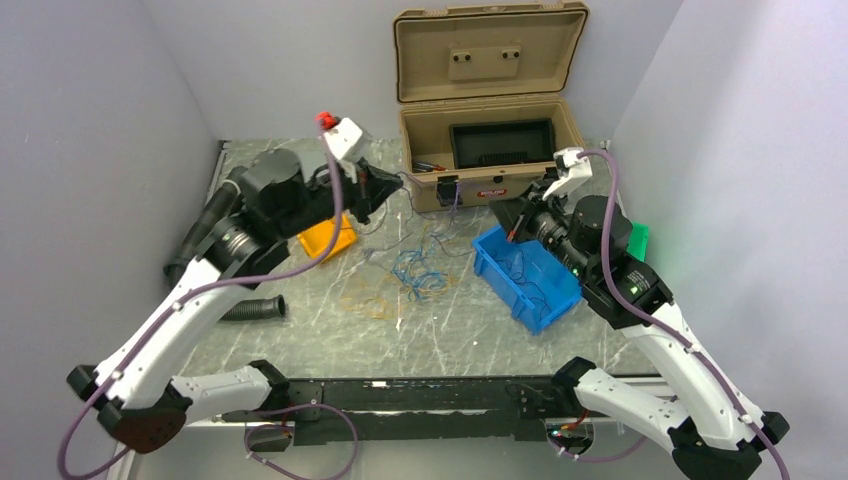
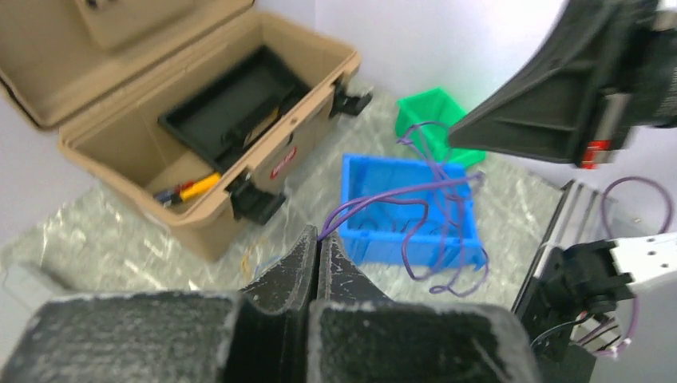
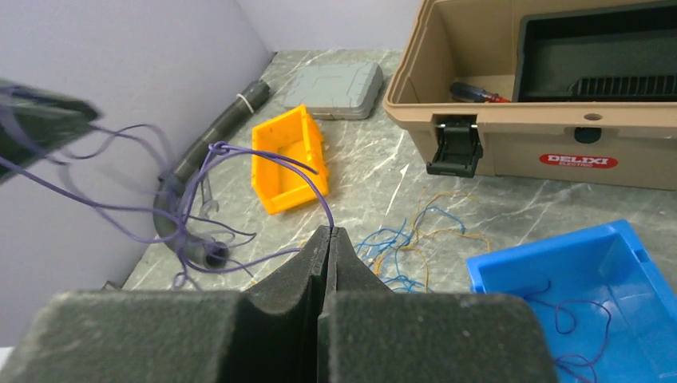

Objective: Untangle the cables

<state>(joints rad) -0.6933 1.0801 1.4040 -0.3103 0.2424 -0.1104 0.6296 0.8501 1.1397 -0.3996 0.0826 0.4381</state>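
Closest to the lens, the left claw [image 2: 318, 239] is pressing its two dark fingers together with no gap showing, and a thin purple wire [image 3: 217, 148] is coming out from between their tips. Just as near its own camera, the right claw [image 3: 329, 235] is pinching shut on another part of that same wire. The strand is hanging in the air between the two claws, looping and kinking with one small tight loop along it, in front of the open tan toolbox [image 1: 490, 190] and above the tabletop [image 1: 450, 335]. The rest of the cables [image 1: 418, 272], blue and orange-yellow strands, are lying in a loose tangled heap on the tabletop just in front of the toolbox. A blue bin [image 1: 490, 258] is sitting in front of the toolbox toward the right arm's side, turned at an angle to it, with a few more dark strands curling inside. An orange bin [image 1: 322, 241] is resting in front of the toolbox toward the left arm's side, partly under that arm. The toolbox's lid is standing open, and a black tray [image 1: 502, 145] is sitting inside.
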